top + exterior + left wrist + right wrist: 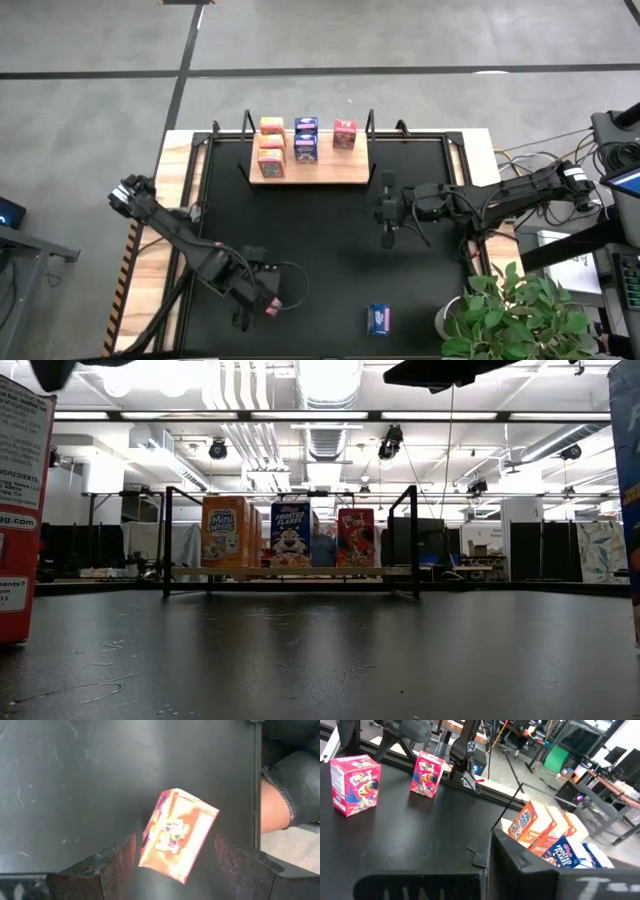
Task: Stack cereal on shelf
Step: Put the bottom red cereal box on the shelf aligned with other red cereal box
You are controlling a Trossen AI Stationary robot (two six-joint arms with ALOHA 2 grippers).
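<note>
With its fingers [112, 865] spread wide around the tilted red box [177, 835], the left gripper [262, 300] needed squaring up before closing, while the right gripper [388, 212], its finger state unclear, waited near the shelf [330, 172].

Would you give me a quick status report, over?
Left gripper open, either side of red cereal box. Right gripper idle near shelf. Six boxes shelved. Nothing seen in the way.

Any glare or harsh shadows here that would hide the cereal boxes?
Low view: the ceiling lights glare along the top, but the boxes on the shelf stay readable, and the mat has only a soft sheen. Left wrist view: the red box's face is washed out by glare inside the open left gripper. High view: flat light, faint shadows only.
</note>
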